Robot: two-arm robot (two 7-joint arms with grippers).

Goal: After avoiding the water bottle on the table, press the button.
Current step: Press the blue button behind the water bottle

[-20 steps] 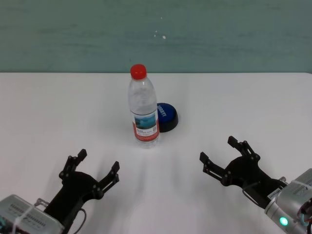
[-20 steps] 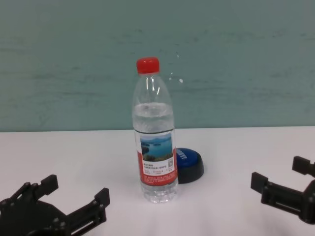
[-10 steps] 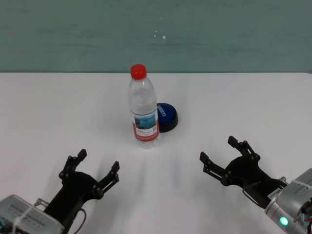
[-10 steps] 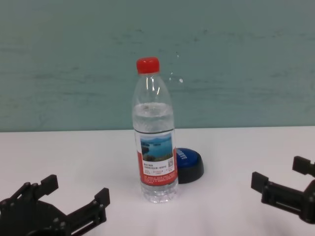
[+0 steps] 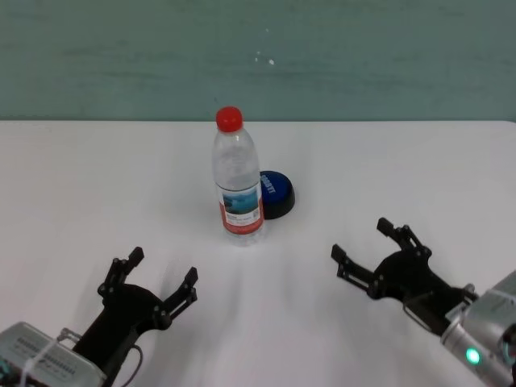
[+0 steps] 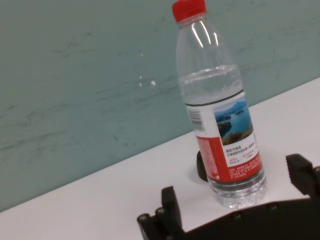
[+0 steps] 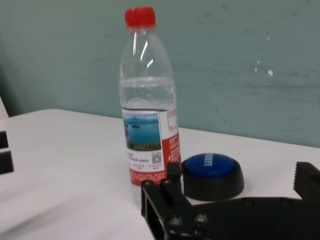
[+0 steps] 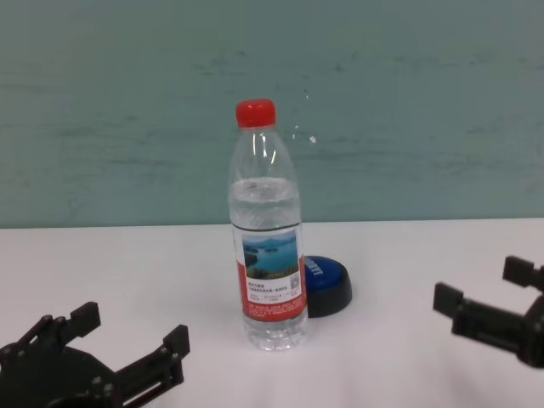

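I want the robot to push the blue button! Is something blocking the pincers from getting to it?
For the left pincer, yes: the water bottle stands upright just in front of the button, on its left side. The right pincer has open table between it and the button.

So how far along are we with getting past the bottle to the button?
Nothing done yet: the button is unpressed, behind the upright water bottle. Both pincers hang open near the table's front edge, left pincer and right pincer. Left: skirt the bottle and press.
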